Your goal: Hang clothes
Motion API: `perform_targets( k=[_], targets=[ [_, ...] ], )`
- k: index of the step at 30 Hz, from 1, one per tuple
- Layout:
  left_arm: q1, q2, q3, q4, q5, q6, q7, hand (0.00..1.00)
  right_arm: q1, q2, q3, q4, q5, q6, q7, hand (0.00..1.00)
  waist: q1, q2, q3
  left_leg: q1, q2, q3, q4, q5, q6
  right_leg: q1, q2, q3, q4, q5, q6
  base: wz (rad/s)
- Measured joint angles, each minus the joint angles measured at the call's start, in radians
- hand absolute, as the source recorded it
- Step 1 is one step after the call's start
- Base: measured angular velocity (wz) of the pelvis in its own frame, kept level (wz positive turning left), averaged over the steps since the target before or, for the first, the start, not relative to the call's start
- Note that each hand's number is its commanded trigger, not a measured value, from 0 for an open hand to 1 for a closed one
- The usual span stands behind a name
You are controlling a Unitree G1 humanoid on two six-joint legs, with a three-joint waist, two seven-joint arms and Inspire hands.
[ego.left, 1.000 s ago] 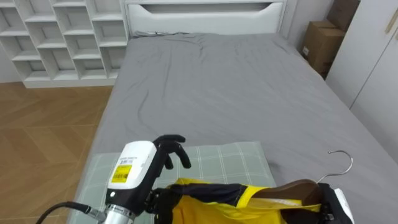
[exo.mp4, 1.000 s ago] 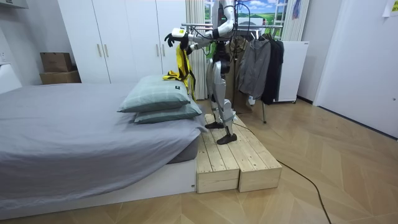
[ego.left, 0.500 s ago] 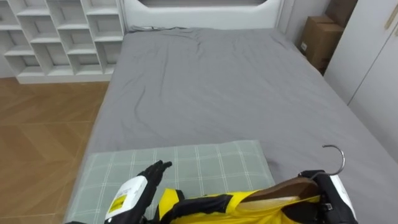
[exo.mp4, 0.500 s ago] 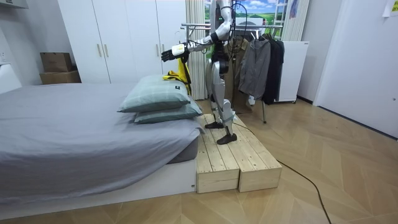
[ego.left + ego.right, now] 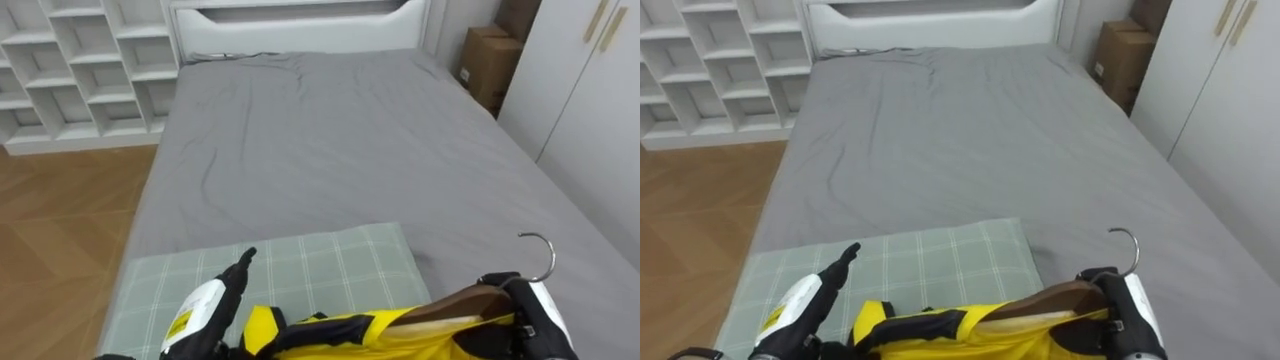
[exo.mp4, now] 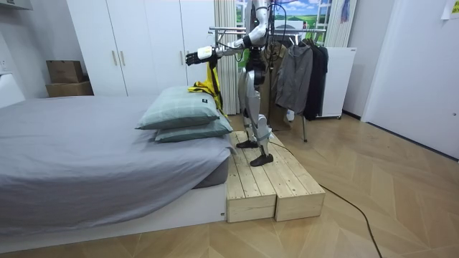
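Observation:
A yellow garment with dark trim hangs on a wooden hanger at the bottom of the eye views, above a green checked pillow. My right hand is shut on the hanger just below its metal hook. My left hand lies beside the garment's left end, fingers straight and pointing over the pillow, holding nothing. In the room view I stand on a wooden platform beside the bed, with the left hand stretched out and the yellow garment hanging below it.
A grey bed stretches ahead to a white headboard. White cubby shelves stand at far left, cardboard boxes and white wardrobe doors at right. A clothes rail with dark garments stands behind me.
My left hand has uncurled from the garment's left end and now stretches straight out. The right hand keeps its hold on the hanger. The view has shifted slightly.

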Motion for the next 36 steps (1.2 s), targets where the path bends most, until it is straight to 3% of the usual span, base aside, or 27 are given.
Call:
perform_targets(
  k=[11,13,17,21,23,24,26,28,30,31,32,33,34,36],
  targets=[
    [0.0,-0.004,0.003,-0.005,-0.06,-0.001,-0.042,0.0,0.0,-0.005,-0.017,0.0,-0.002,0.0,-0.015,1.0,0.0,-0.008,0.0037,0.01,0.001,0.035,-0.003,0.0,0.0,-0.012,0.002,0.022,0.011,0.0,0.0,-0.07],
    [0.001,-0.005,0.002,-0.005,-0.062,-0.001,-0.064,0.0,0.001,-0.005,-0.016,0.001,-0.001,0.0,-0.016,1.0,-0.001,-0.015,0.008,0.007,0.001,0.041,-0.003,0.0,0.0,-0.018,0.001,0.024,0.017,0.0,0.0,-0.07],
    [0.004,-0.006,0.002,-0.005,-0.099,-0.001,-0.073,0.0,0.008,-0.005,-0.017,0.006,-0.001,-0.001,-0.016,1.0,-0.002,-0.033,0.0071,-0.009,0.002,0.062,0.0,0.0,0.0,-0.05,0.003,0.042,0.021,0.007,-0.002,-0.17],
    [0.029,-0.005,0.036,0.006,-0.097,-0.006,-0.09,0.0,0.014,-0.005,-0.017,0.09,-0.011,-0.002,-0.008,1.0,0.003,-0.064,0.0005,-0.01,0.011,0.121,0.008,-0.005,-0.001,-0.087,0.012,0.061,0.044,0.015,-0.008,-0.37],
    [0.037,-0.005,0.05,0.022,-0.097,-0.006,-0.096,0.0,0.017,-0.004,-0.016,0.135,-0.011,-0.001,0.003,1.0,0.006,-0.069,-0.0001,-0.01,0.026,0.152,0.038,-0.023,-0.003,-0.1,0.022,0.061,0.06,0.022,-0.013,-0.59],
    [0.044,-0.005,0.058,0.022,-0.098,-0.006,-0.101,0.0,0.017,-0.004,-0.016,0.154,-0.011,-0.001,0.004,1.0,0.024,-0.069,0.0,-0.01,0.038,0.19,0.065,-0.039,-0.004,-0.121,0.03,0.057,0.08,0.028,-0.021,-0.96],
    [0.045,-0.003,0.067,0.023,-0.098,-0.006,-0.106,0.0,0.015,-0.004,-0.015,0.168,-0.011,-0.001,0.005,1.0,0.036,-0.072,0.0017,-0.012,0.055,0.245,0.11,-0.063,-0.002,-0.142,0.031,-0.003,0.093,0.041,-0.038,-0.98],
    [0.04,-0.005,0.076,0.023,-0.102,-0.015,-0.106,0.0,0.0,-0.004,-0.016,0.206,0.013,-0.001,0.007,1.0,0.05,-0.072,0.0031,-0.012,0.088,0.309,0.156,-0.1,-0.003,-0.165,0.022,-0.134,0.103,0.059,-0.064,-0.89],
    [0.039,-0.007,0.076,0.026,-0.13,-0.022,-0.106,0.0,-0.021,-0.006,-0.016,0.247,0.012,-0.001,0.007,1.0,0.059,-0.071,0.0054,-0.008,0.118,0.378,0.181,-0.131,-0.005,-0.177,0.011,-0.233,0.109,0.073,-0.086,-0.85],
    [0.036,-0.007,0.074,0.027,-0.149,-0.022,-0.106,0.0,-0.028,-0.006,-0.016,0.273,0.013,-0.001,0.005,1.0,0.056,-0.061,0.01,-0.003,0.13,0.41,0.193,-0.139,-0.004,-0.188,-0.015,-0.303,0.158,0.051,-0.089,-0.59],
    [0.033,-0.009,0.07,0.027,-0.162,-0.022,-0.107,0.0,-0.028,-0.008,-0.017,0.282,0.013,-0.001,0.002,1.0,0.052,-0.063,0.0101,0.004,0.131,0.426,0.198,-0.143,-0.005,-0.193,-0.043,-0.34,0.208,0.024,-0.085,-0.34],
    [0.029,-0.019,0.07,0.027,-0.184,-0.023,-0.106,0.0,-0.028,-0.014,-0.016,0.297,0.012,-0.001,-0.005,1.0,0.05,-0.067,0.0081,0.021,0.131,0.451,0.216,-0.156,-0.012,-0.193,-0.097,-0.361,0.289,-0.025,-0.071,-0.52],
    [0.021,-0.022,0.071,0.027,-0.197,-0.023,-0.105,0.0,-0.032,-0.016,-0.014,0.299,0.011,-0.001,-0.017,1.0,0.051,-0.068,0.0096,0.031,0.131,0.469,0.248,-0.175,-0.02,-0.201,-0.106,-0.333,0.315,-0.049,-0.068,-0.59],
    [0.013,-0.028,0.072,0.027,-0.197,-0.024,-0.101,0.0,-0.042,-0.016,-0.004,0.299,-0.001,-0.002,-0.031,1.0,0.049,-0.045,0.0111,0.03,0.151,0.484,0.286,-0.189,-0.03,-0.215,-0.077,-0.303,0.311,-0.05,-0.078,-0.65]
  ],
)
